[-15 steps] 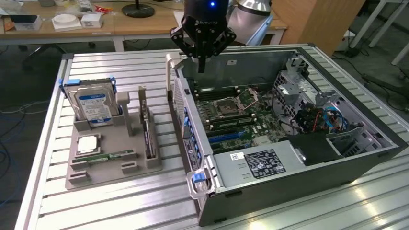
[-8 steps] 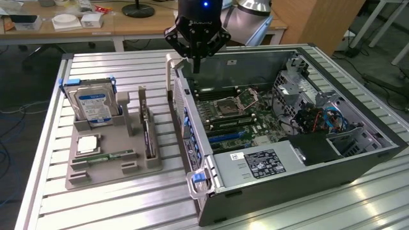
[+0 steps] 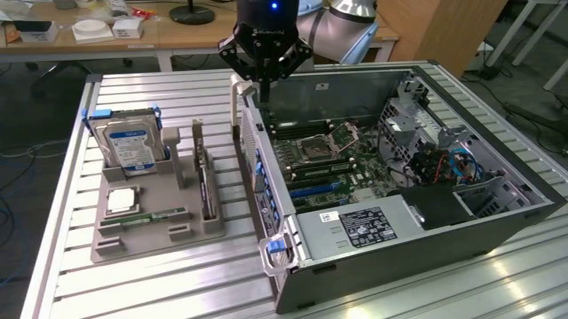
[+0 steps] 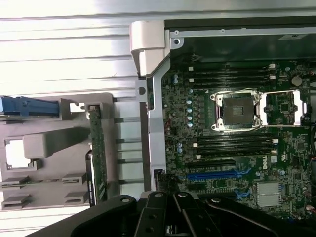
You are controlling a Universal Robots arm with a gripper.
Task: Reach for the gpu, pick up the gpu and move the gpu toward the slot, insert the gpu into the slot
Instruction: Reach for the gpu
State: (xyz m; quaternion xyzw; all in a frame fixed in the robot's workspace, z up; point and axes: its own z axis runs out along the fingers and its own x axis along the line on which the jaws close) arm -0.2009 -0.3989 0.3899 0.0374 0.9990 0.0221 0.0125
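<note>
Pincer (image 3: 263,81), clenched on nothing, hangs over the back corner of the open computer case (image 3: 426,249); its body reads Robotiq. A Dell mark shows on the motherboard (image 4: 197,98). The gpu (image 3: 206,181) stands on edge in the grey holder (image 3: 133,232) on the tabletop (image 3: 177,286), at seven o'clock from the pincer in the exterior view, well apart.

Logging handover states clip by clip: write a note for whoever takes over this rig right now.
Gripper: shut, empty, hanging above the open computer case's edge on the holder's side.
Gpu: standing on edge in the grey holder, apart from the gripper, near the hard drive.
Slot: blue, on the motherboard, empty.
Done: nothing visible.
Left: reach, pick up, move, insert.
</note>
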